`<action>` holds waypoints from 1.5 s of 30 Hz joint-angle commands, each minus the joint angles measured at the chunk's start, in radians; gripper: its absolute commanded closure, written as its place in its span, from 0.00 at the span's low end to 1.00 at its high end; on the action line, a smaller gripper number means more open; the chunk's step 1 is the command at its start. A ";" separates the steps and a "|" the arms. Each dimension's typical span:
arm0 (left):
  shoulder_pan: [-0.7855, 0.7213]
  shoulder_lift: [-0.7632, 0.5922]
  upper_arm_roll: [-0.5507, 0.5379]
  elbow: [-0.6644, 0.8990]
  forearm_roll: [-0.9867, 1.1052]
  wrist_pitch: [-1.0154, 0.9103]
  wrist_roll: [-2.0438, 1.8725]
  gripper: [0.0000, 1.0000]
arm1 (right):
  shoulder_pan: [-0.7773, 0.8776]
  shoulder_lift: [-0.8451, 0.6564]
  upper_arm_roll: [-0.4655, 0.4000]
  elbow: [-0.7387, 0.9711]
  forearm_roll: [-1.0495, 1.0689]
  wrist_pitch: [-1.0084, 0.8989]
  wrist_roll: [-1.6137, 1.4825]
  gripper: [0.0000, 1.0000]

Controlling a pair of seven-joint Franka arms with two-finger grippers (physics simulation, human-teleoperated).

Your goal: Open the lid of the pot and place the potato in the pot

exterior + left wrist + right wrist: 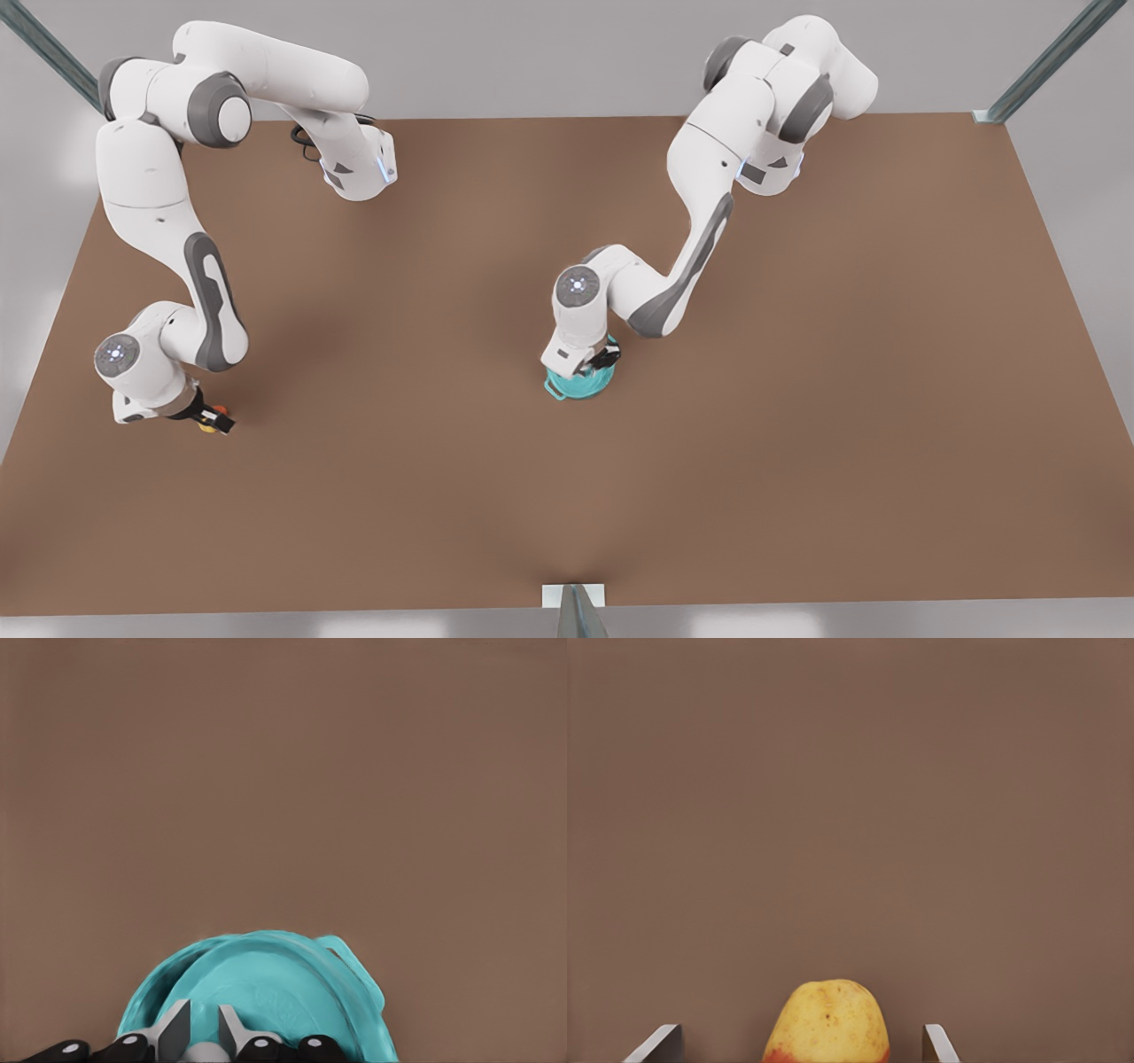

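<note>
Pot (580, 386) and potato (209, 426) sit well apart on one brown table (797, 399), the largest thing in the scene. Two white arms reach over it, one on each side of the front view.

One teal pot stands near the middle of the table, with one teal lid (266, 992) still lying on it. One loop handle (350, 957) shows at the rim in the left wrist view, and another handle (555, 390) pokes out toward the front view's left.

The left gripper (595, 361) is the one at the front view's right, down on top of the pot. Its two fingers (174, 1028) stand close together over the centre of the lid, with only a narrow gap between them; the pale knob there shows only in part, so whether they are pinching it cannot be told.

The right gripper (211, 418) is at the front view's left, low over the table. Its two fingers (660, 1043) are spread wide, one on either side of the potato and both clear of it.

One potato, the smallest thing, lies on the table between those fingers, yellow with an orange-red patch at the end nearest the gripper.
</note>
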 commanded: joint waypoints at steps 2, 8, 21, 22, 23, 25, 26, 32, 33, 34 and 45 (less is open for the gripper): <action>0.109 -0.001 0.003 0.042 -0.018 -0.136 0.198 0.77 | 0.002 0.000 0.001 0.003 0.002 0.006 0.001 0.00; 0.392 0.097 0.004 0.058 -0.018 0.036 0.527 0.75 | -0.019 0.009 0.004 0.003 -0.021 0.014 -0.006 0.00; 0.580 -0.601 0.004 -0.133 -0.165 -0.564 1.036 0.00 | -0.030 0.029 0.020 0.000 -0.028 0.017 0.031 0.09; 0.585 -0.590 0.007 -0.142 -0.168 -0.561 1.016 0.00 | -0.030 0.029 0.021 0.000 -0.028 0.017 0.040 0.13; 0.600 -0.566 0.009 -0.133 -0.171 -0.554 1.012 0.00 | -0.030 0.028 0.023 -0.002 -0.027 0.015 0.044 0.15; 0.636 -0.553 0.018 -0.133 -0.176 -0.544 1.016 0.00 | -0.029 0.025 0.023 -0.003 -0.026 0.008 0.044 0.18; 0.637 -0.550 0.018 -0.132 -0.191 -0.544 1.019 0.00 | -0.030 0.023 0.023 -0.003 -0.028 0.006 0.044 0.22; 0.653 -0.544 0.021 -0.130 -0.213 -0.567 1.008 0.00 | -0.032 0.022 0.023 -0.005 -0.028 0.005 0.034 0.33; 0.653 -0.544 0.021 -0.132 -0.213 -0.570 1.008 0.00 | -0.032 0.022 0.023 -0.005 -0.028 0.005 0.039 0.34; 0.653 -0.546 0.021 -0.132 -0.213 -0.571 1.007 0.00 | -0.032 0.022 0.023 -0.005 -0.028 0.005 0.042 0.38; 0.663 -0.544 0.022 -0.127 -0.211 -0.573 1.009 0.00 | -0.029 -0.001 0.026 -0.011 -0.026 0.000 0.045 0.42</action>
